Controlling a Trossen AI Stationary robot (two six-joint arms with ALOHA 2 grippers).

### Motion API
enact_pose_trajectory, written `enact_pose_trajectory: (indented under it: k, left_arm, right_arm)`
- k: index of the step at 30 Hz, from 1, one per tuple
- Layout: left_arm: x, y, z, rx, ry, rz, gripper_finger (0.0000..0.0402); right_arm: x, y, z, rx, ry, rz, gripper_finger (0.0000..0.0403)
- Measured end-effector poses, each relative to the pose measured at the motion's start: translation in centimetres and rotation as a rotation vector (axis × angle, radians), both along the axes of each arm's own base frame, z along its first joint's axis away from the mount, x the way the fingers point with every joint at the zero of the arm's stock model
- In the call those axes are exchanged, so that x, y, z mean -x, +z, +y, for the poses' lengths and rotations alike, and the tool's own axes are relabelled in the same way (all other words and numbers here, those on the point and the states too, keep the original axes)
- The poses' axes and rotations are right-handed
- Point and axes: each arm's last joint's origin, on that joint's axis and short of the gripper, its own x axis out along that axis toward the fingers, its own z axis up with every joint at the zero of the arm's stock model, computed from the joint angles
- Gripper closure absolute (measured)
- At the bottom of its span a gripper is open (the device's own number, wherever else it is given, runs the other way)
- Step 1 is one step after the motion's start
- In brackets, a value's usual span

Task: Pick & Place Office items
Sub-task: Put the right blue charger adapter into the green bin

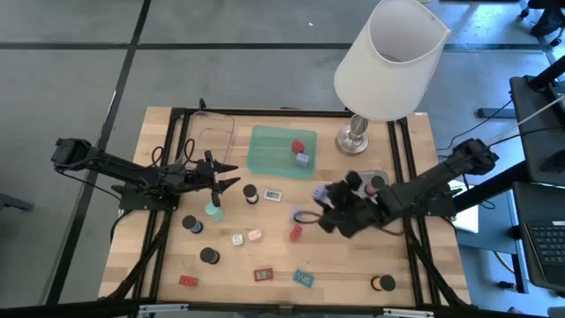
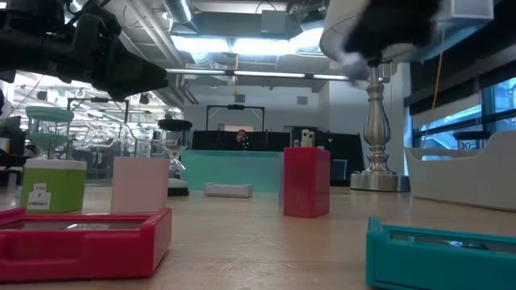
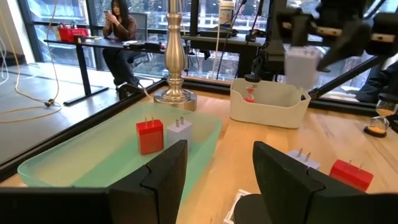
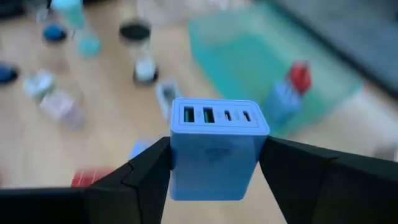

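My right gripper [image 4: 214, 163] is shut on a blue-lavender charger block [image 4: 214, 146], raised over the table's middle [image 1: 316, 192], right of the green tray [image 1: 265, 155]. The tray holds a red block [image 1: 298, 146] and a lavender block [image 1: 303, 160], both standing on their bases. My left gripper [image 3: 214, 177] stands open and level at the table's left [image 1: 225, 179], pointing toward the green tray, with nothing between its fingers. Loose office items lie on the table: a lavender block [image 1: 305, 215], a red block [image 1: 297, 232], white-pink blocks [image 1: 246, 237], black caps [image 1: 209, 256] and a mint-green piece [image 1: 214, 212]. My right gripper pinches the block's two opposite side faces [image 4: 177, 168] between its two fingers. The block's face with the ports [image 4: 217, 116] is turned toward the wrist camera. The fingers slant downward from the table's right side. The block is lifted clear of the table.
A big white-shaded lamp [image 1: 388, 62] stands at the far right on a metal foot [image 1: 355, 137]. A grey tray [image 1: 375, 181] lies under my right arm, a clear tray [image 1: 212, 137] at the far left. Flat red [image 1: 263, 275] and teal [image 1: 304, 278] pieces lie near the front edge.
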Motion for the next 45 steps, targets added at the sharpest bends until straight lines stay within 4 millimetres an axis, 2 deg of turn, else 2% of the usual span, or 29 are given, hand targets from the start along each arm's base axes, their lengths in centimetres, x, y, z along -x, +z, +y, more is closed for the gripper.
enact_pose_trajectory:
  k: [7,15,21,25,33,40,45]
  left_arm:
    - [0.0,0.0,0.0,-0.011,-0.001,0.003,0.0222]
    - [0.0,1.2,0.0,-0.066,-0.002,-0.097,0.0222]
    - [0.0,1.7,-0.2,-0.195,-0.049,-0.117,0.0221]
    - [0.0,1.7,-0.2,-0.232,-0.047,-0.107,0.0221]
    - [0.0,1.5,0.2,-0.273,0.080,-0.059,0.0216]
    - [-0.7,1.2,0.1,-0.282,0.073,-0.054,0.0168]
    - [-2.8,2.5,0.2,-0.352,0.106,-0.016,0.0136]
  right_arm:
    - [-5.6,-0.3,-3.4,0.101,-0.033,-0.153,0.0182]
    - [-10.3,-2.0,-6.8,0.156,-0.097,-0.307,0.0182]
    - [-13.1,-2.8,-8.2,0.114,0.038,-0.501,0.0182]
    - [-13.9,-3.3,-9.0,0.083,0.129,-0.569,0.0182]
    - [-14.4,-3.8,-10.4,0.003,0.037,-0.653,0.0182]
    - [-14.4,-3.5,-10.5,0.000,0.034,-0.692,0.0182]
    - [-14.4,-3.1,-10.6,0.005,0.001,-0.738,0.0181]
